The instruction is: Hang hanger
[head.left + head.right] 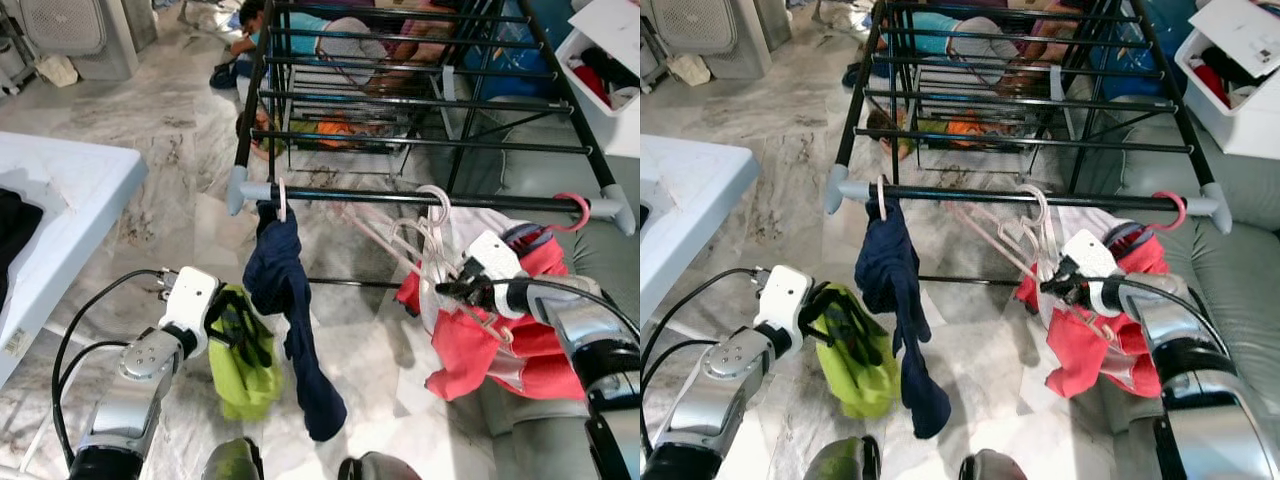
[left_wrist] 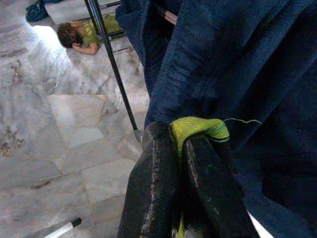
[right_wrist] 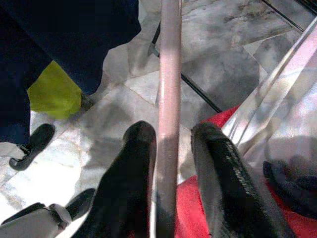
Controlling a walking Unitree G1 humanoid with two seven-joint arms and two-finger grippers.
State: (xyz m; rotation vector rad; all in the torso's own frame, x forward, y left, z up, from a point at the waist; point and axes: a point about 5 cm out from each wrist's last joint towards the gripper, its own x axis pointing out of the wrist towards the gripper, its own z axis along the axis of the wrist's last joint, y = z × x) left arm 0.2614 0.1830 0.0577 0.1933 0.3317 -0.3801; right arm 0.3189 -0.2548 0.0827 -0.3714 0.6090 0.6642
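A black drying rack (image 1: 400,198) stands in front of me. A navy garment (image 1: 290,290) hangs from its front bar on a pale hanger hook. Further right, pale pink hangers (image 1: 425,235) hook over the same bar. My right gripper (image 1: 447,290) is below that bar, open around a pink hanger's rod (image 3: 168,99), which runs between its fingers (image 3: 133,168). A red garment (image 1: 480,345) hangs from it. My left gripper (image 1: 232,318) is low on the left, beside the navy garment, shut on a lime-green garment (image 1: 245,365) whose edge (image 2: 198,128) sticks out between the fingertips.
A white table (image 1: 60,200) is at my left and a grey sofa (image 1: 600,260) at my right. A white bin (image 1: 600,60) of clothes sits at the back right. People (image 1: 300,30) lie on the marble floor beyond the rack. A pink hook (image 1: 575,210) hangs at the bar's right end.
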